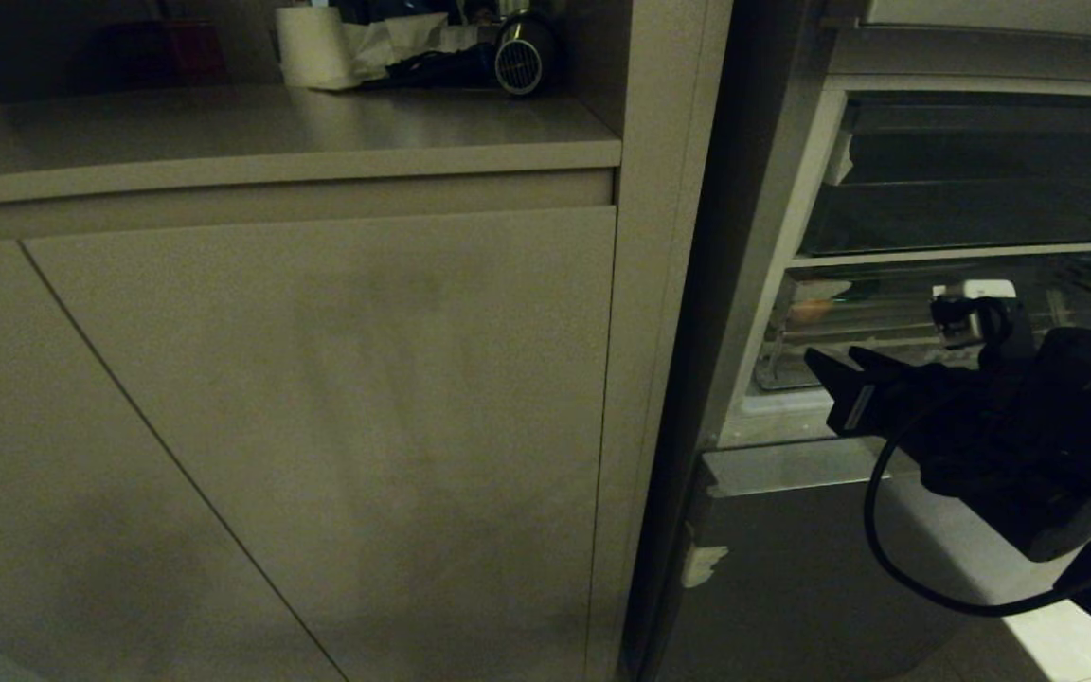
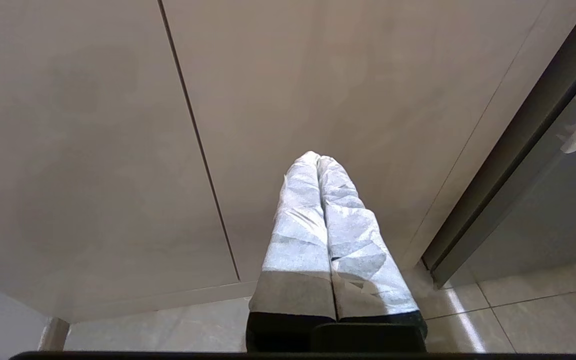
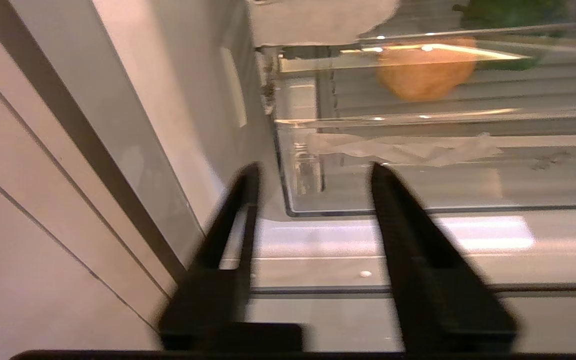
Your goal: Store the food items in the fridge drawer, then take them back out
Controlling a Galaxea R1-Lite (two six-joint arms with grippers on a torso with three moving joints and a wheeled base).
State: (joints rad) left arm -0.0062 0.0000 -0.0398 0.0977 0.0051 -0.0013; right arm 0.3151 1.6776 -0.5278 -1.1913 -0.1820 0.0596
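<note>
Right gripper (image 1: 839, 369) nearest the lens, at 4 o'clock in the head view: black, angular, hard plastic, a looped black cable (image 1: 886, 540) hanging beneath. Its two tapered fingers (image 3: 408, 240) stand apart with nothing between them, released, tips just short of the fridge drawer (image 3: 418, 165).

Drawer: clear plastic bin, thick glossy front lip, ribbed bottom, sitting at 3 o'clock in the head view under a white shelf edge. Inside it, seen through the clear wall, the potato (image 3: 423, 75): round, tan-orange, matte skin, near the drawer's left end. Just beside it, further along, a glossy dark green mass, the bell pepper (image 3: 513, 12), mostly cut off by the frame edge. A crumpled pale sheet (image 3: 408, 147) lies along the drawer's front.

Grey steel door panel (image 1: 792, 587) below, smooth, at 5 o'clock.

Left gripper (image 2: 318, 160): fingers wrapped in wrinkled white tape, pressed together, clenched on nothing, pointing at the flat beige cabinet door (image 2: 93, 150) above tiled floor (image 2: 518, 310).

Beige surface (image 1: 271, 142) at 11 o'clock carries a white paper roll (image 1: 313, 47).
</note>
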